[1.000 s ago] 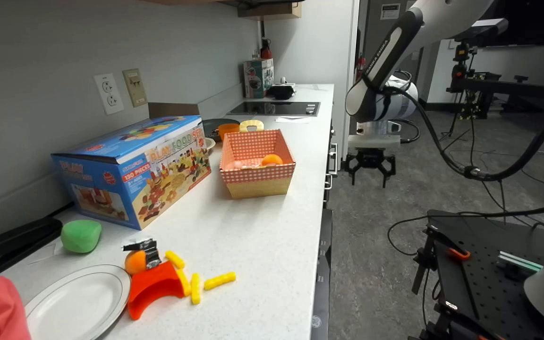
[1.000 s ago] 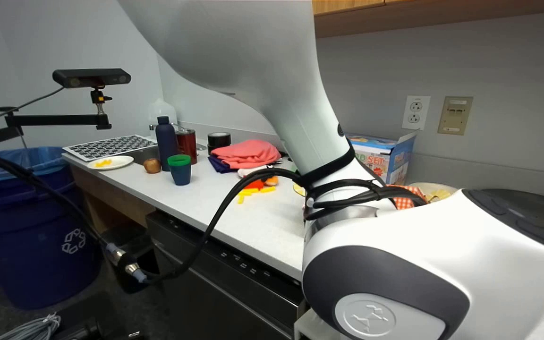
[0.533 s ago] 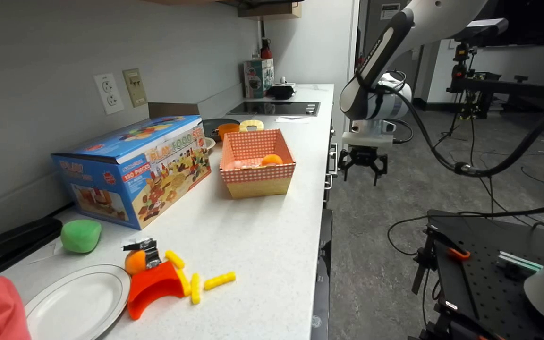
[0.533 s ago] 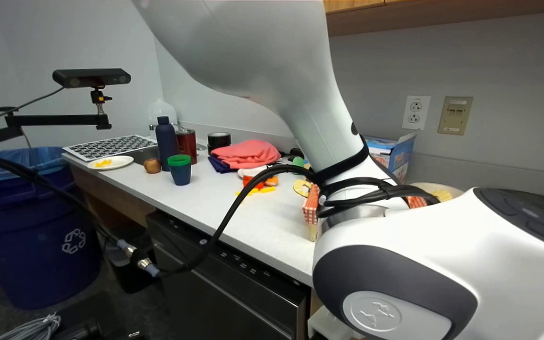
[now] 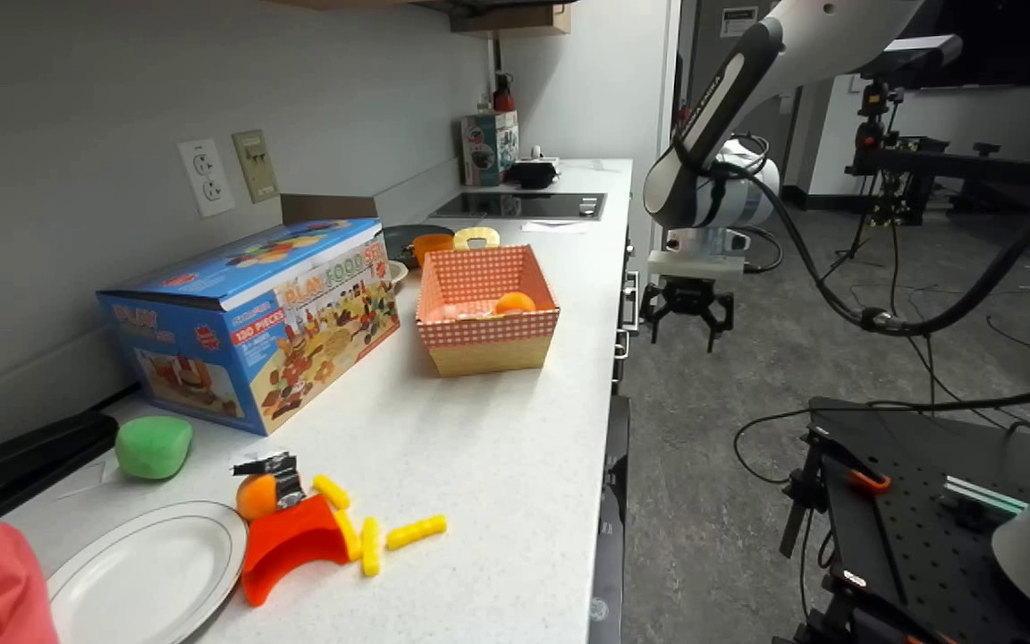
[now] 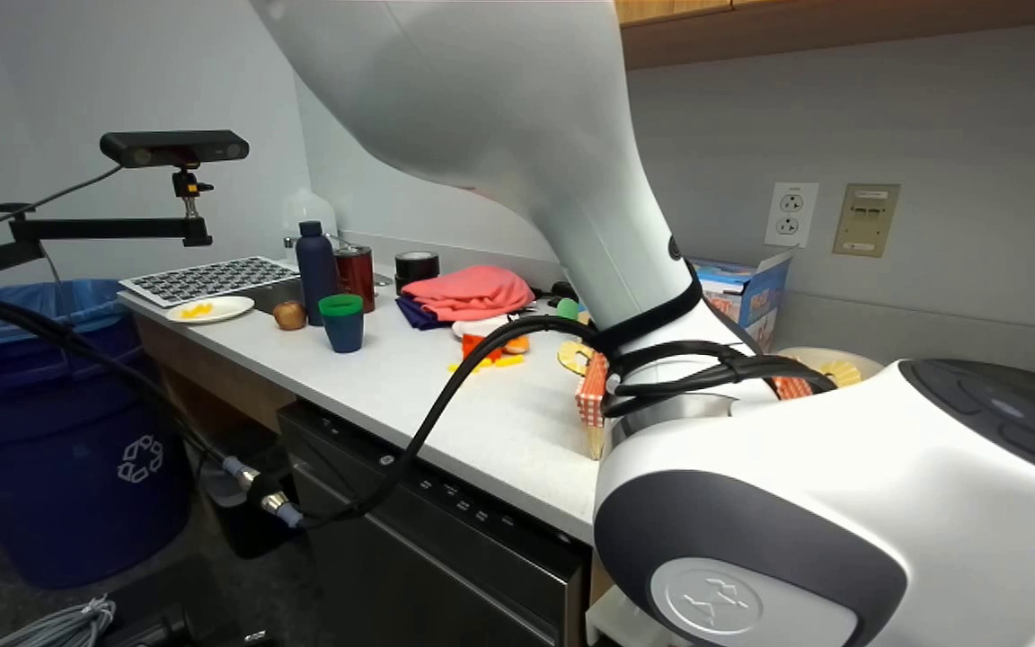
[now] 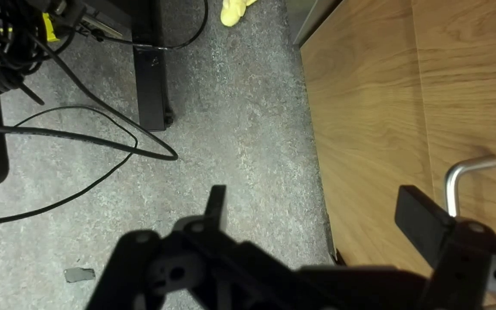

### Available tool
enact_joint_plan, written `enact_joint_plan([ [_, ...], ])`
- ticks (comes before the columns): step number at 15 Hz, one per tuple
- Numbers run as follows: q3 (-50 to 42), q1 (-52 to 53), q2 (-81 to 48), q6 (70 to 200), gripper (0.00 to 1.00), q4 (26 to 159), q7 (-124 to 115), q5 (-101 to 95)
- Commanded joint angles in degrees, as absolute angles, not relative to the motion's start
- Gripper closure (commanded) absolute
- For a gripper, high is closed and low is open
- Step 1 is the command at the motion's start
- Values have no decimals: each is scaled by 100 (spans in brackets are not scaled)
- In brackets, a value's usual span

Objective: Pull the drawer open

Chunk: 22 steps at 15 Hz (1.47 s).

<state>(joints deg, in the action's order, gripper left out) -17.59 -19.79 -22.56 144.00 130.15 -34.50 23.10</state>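
Jaws: black two-finger gripper [image 7: 314, 198], bottom of wrist frame; fingers spread wide, nothing held, grey speckled floor [image 7: 248, 163] visible between. Prob. set wide to take the handle.
Handle: bent silver metal bar [image 7: 451, 193], lower R of wrist frame, outside the gap, one end hidden behind the finger at R. Touching? Can't tell.
Alignment: bar runs up-down in frame, fingers sit L & R, prob. so one can hook behind it.
Drawer: flat light-wood drawer front [image 7: 476, 107], R edge of wrist frame, carries the bar; looks flush w/ light-wood panel [image 7: 368, 129] beside it, so prob. closed.
Next: shift to frame R, get bar between fingers, grip, pull.
Arm: white-and-black Franka arm [image 5: 719, 103], upper R of an exterior view, prob. held low b/c the bar is below counter height.
Counter: long white countertop [image 5: 497, 447]; tan, red-check-lined basket [image 5: 490, 358] & blue cardboard play-food box [image 5: 256, 313] on top, prob. out of the drawer's way.
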Motion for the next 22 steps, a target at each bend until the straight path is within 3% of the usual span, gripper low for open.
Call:
enact_joint_plan([
  [1, -1742, -2056, -2342, 14503, 0, 12906, -3379, 2690],
  [22, -1423, -2492, -3782, 14609, 0, 11565, -2304, 5227],
])
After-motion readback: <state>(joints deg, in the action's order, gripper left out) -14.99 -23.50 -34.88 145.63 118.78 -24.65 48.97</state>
